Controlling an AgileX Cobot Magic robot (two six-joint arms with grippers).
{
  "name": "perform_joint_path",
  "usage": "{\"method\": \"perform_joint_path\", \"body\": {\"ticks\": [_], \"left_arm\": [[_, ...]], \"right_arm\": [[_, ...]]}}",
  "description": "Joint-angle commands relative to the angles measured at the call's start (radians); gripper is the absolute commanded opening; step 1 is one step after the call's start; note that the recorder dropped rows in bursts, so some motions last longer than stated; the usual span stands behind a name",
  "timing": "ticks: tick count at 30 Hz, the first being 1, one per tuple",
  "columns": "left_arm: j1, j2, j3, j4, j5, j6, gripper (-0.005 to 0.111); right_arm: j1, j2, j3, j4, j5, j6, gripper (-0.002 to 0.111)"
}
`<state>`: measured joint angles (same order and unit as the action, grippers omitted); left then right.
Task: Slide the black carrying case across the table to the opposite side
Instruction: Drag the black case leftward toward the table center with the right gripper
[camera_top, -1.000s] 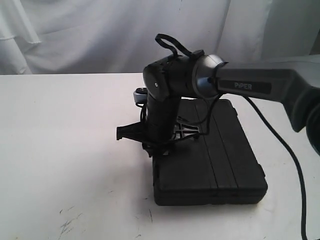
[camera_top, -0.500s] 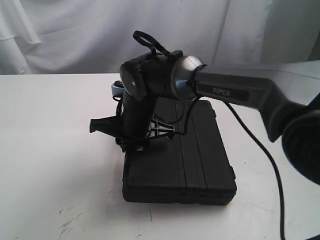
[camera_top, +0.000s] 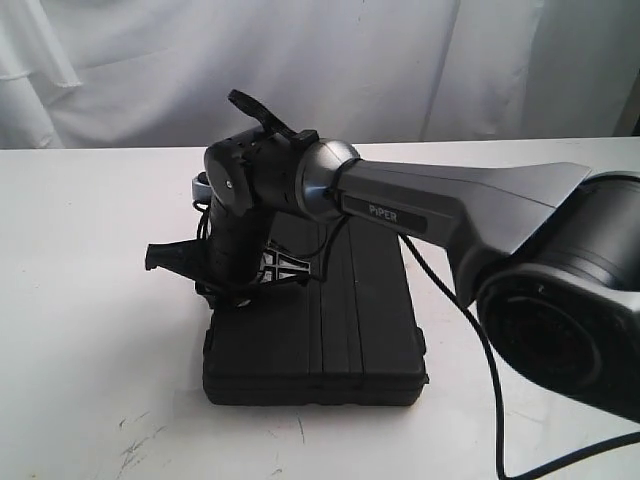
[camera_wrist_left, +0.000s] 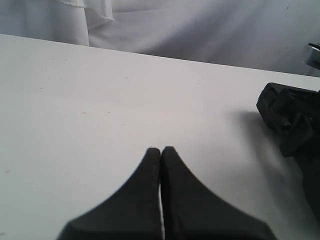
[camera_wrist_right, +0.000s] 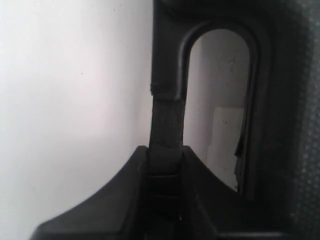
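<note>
**Black case held by one thin handle: a swing is the worry**

Black plastic, flat on the table (camera_top: 90, 300), the case (camera_top: 320, 320) lies a little left of the middle in the exterior view. The right gripper (camera_top: 235, 298) comes down at its left end, pinched narrow on the handle (camera_wrist_right: 167, 115), with the bar filling the gap between the fingers.

That hold sits at one end, so I'd judge the case may yaw about the handle if a far corner drags. The bar could also slip out on a quick pull. The cable (camera_top: 470, 340) trails past the lid's right side and could catch a corner.

The left gripper (camera_wrist_left: 161, 150) has its fingers pressed together on nothing, well above the tabletop. The right arm's dark bulk shows at the side of its view, so a clash looks possible.

Leftward the white top runs open to the frame's edge; behind, it ends at the curtain (camera_top: 130, 70) — the near edge is out of sight.
</note>
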<state>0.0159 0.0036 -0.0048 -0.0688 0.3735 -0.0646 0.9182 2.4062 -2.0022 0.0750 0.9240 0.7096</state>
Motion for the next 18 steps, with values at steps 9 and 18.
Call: {"method": "perform_joint_path", "body": {"ticks": [9, 18], "left_arm": [[0.003, -0.004, 0.005, 0.000, -0.008, -0.002, 0.000], [0.003, -0.004, 0.005, 0.000, -0.008, -0.002, 0.000]], "right_arm": [[0.006, -0.001, -0.021, -0.010, -0.056, 0.004, 0.027], [0.004, -0.011, -0.021, -0.042, 0.023, 0.004, 0.036]]}}
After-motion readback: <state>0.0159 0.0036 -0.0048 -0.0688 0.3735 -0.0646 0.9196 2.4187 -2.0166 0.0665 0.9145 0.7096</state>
